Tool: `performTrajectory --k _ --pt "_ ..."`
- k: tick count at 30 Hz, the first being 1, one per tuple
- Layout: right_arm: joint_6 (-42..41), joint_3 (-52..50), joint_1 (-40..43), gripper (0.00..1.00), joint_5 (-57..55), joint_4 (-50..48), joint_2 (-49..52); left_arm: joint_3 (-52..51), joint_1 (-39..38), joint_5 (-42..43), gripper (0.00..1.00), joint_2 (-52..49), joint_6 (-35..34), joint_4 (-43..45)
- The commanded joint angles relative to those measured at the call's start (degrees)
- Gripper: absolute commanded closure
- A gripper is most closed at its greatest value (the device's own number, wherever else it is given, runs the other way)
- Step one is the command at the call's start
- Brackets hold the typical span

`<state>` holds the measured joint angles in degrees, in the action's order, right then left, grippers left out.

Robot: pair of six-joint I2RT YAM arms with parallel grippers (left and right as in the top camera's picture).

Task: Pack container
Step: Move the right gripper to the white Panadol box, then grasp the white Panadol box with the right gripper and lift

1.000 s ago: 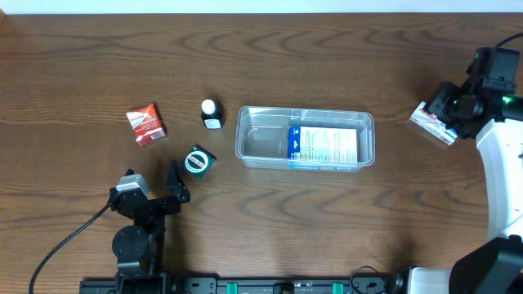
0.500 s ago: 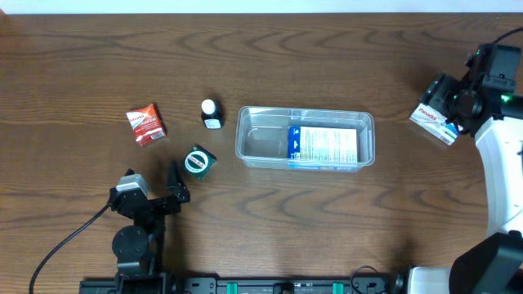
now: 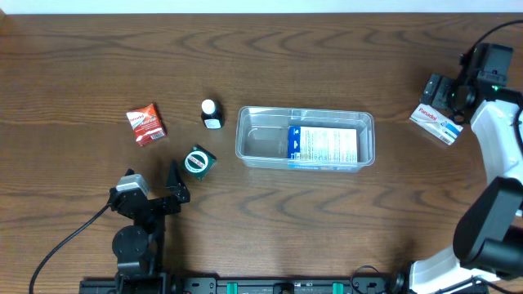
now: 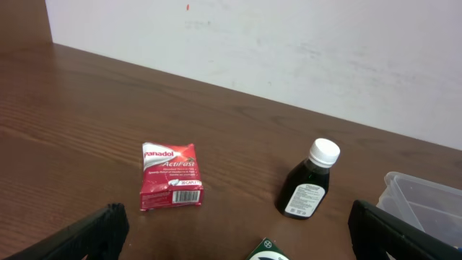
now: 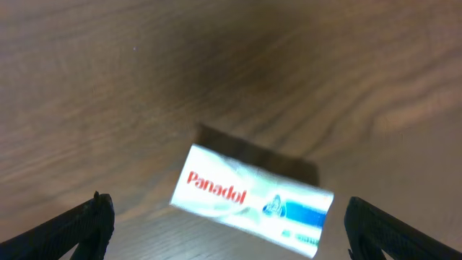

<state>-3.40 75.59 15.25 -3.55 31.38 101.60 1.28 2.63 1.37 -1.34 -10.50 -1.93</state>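
Note:
The clear container (image 3: 245,140) lies mid-table with a blue-and-white box (image 3: 324,145) inside at its right end; its corner (image 4: 427,204) shows in the left wrist view. My right gripper (image 3: 440,90) is open at the far right, just above a white Panadol box (image 3: 437,124) that lies flat on the table. In the right wrist view that box (image 5: 253,201) sits between the spread fingers of the right gripper (image 5: 234,232), touching neither. My left gripper (image 3: 155,189) (image 4: 242,245) is open and empty, near the front left.
A red Panadol box (image 3: 145,124) (image 4: 171,185), a dark bottle with a white cap (image 3: 212,114) (image 4: 309,180) and a green box (image 3: 198,161) (image 4: 267,251) stand left of the container. A pale wall runs behind the table's far edge.
My right gripper has opened wide and come down toward the white Panadol box, which lies free on the table. The left arm has not moved.

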Motion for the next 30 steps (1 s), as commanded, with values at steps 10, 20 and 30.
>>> performTrajectory --k 10,20,30 --pt "24.26 0.5 2.4 0.01 -0.61 0.24 8.24 -1.05 0.35 -0.48 0.02 -0.02 0.33 -2.12" --pt "23.71 0.48 3.15 0.04 2.64 2.4 14.84 -1.05 0.35 -0.48 0.02 -0.02 0.33 -2.12" --pt "18.18 0.48 3.13 0.17 3.39 3.3 17.14 -1.05 0.35 -0.48 0.02 -0.02 0.31 -2.12"
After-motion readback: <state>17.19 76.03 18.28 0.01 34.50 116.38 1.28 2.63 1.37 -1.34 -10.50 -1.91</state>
